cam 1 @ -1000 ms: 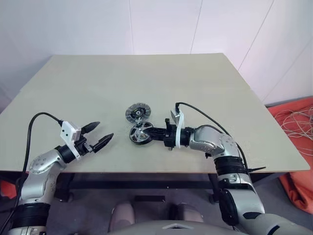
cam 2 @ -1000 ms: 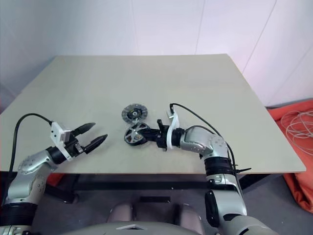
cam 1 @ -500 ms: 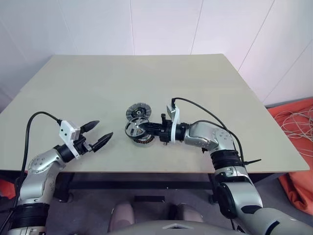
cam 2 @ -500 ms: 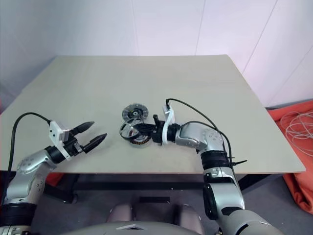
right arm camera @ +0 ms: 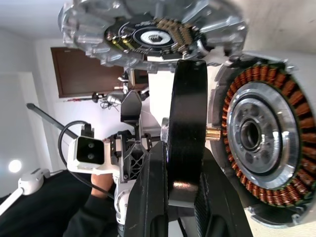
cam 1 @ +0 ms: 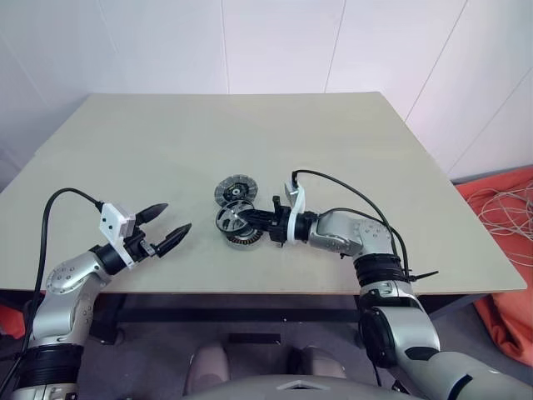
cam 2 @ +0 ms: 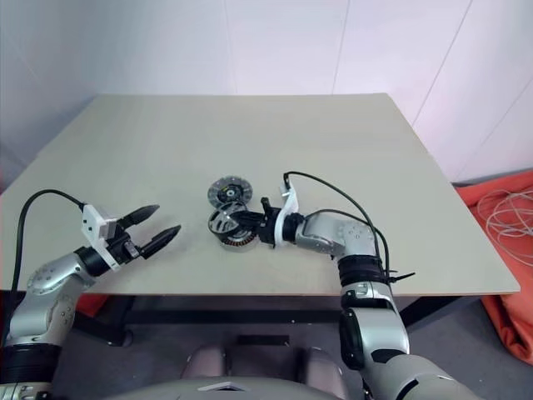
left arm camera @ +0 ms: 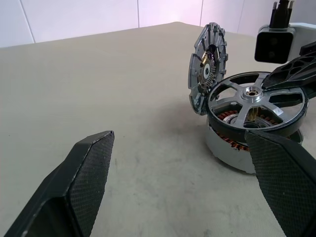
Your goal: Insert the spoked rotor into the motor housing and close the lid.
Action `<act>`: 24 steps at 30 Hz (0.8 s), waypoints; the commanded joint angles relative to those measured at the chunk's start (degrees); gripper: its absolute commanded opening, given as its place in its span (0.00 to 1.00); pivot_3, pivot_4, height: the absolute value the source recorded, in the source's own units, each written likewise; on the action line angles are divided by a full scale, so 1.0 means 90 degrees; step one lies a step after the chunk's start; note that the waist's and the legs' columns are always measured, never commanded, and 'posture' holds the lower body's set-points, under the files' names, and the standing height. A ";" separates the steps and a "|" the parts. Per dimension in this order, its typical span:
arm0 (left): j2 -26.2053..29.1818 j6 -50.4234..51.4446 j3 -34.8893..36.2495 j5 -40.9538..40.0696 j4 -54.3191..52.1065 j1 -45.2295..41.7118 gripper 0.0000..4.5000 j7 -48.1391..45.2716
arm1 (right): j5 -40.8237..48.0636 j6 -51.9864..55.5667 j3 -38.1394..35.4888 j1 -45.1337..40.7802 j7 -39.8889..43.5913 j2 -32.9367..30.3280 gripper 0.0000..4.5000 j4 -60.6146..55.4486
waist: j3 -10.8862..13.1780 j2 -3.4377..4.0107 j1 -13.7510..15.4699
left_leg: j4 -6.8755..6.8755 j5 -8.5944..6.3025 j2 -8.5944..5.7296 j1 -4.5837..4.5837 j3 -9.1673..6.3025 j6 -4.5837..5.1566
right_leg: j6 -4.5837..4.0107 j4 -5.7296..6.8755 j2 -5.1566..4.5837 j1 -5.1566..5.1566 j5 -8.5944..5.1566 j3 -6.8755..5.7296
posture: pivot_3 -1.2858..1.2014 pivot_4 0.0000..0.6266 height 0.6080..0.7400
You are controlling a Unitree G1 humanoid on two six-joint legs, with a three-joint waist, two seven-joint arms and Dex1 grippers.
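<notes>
The right gripper (cam 1: pixel 252 220), clamped on the spoked rotor's (left arm camera: pixel 255 101) rim, has shifted it slightly over the motor housing (right arm camera: pixel 260 147) to hover just above its copper windings, ready for seating, while the left gripper (cam 1: pixel 166 225) waits open and the lid (cam 1: pixel 234 191) stands raised behind the housing.

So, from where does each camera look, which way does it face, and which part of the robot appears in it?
Head views: high on the head, looking forward and down at the table; both arms show, left gripper open.
Left wrist view: low along its own fingers toward the spoked rotor, motor housing and raised lid.
Right wrist view: close, along the right gripper, jaws shut on the rotor's rim beside the copper windings.
Shared: rotor, housing, lid.
</notes>
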 commanded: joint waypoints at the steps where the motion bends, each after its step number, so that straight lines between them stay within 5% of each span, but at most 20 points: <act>1: 0.0091 -0.0071 0.0097 0.0010 -0.0148 -0.0139 1.00 -0.0002 | -0.0090 0.0088 -0.0279 -0.0222 0.0151 0.0054 0.08 -0.0056 | 0.0000 0.0000 0.0000 | 0.0000 0.0000 0.0000 0.0000 0.0000 0.0000 | 0.0000 0.0000 0.0000 0.0000 0.0000 0.0000 | 0.52 0.00 1.00; 11: 0.0081 -0.0076 0.0064 0.0039 -0.0081 -0.0230 1.00 -0.0026 | -0.0418 0.0335 -0.0642 -0.0209 0.0200 0.0193 0.08 -0.0084 | 0.0000 0.0000 -0.0001 | 0.0001 0.0001 0.0001 0.0005 0.0000 -0.0002 | -0.0001 0.0005 0.0000 0.0002 0.0000 0.0001 | 0.52 0.00 1.00; 22: 0.0022 -0.0092 0.0014 0.0056 -0.0057 -0.0286 1.00 -0.0030 | -0.0382 0.0573 -0.0850 -0.0215 -0.0106 0.0365 0.92 -0.0596 | 0.0000 0.0001 0.0000 | 0.0001 0.0012 0.0000 0.0008 0.0000 -0.0021 | -0.0001 0.0007 0.0000 0.0002 0.0000 0.0002 | 0.52 0.00 1.00; 24: 0.0017 -0.0088 0.0010 0.0057 -0.0061 -0.0276 1.00 -0.0030 | -0.0140 0.0661 -0.0905 -0.0219 -0.0342 0.0344 0.99 -0.0867 | 0.0001 0.0001 0.0002 | 0.0001 0.0012 0.0000 0.0009 0.0000 -0.0021 | -0.0001 0.0007 0.0000 0.0003 0.0000 0.0002 | 0.52 0.00 1.00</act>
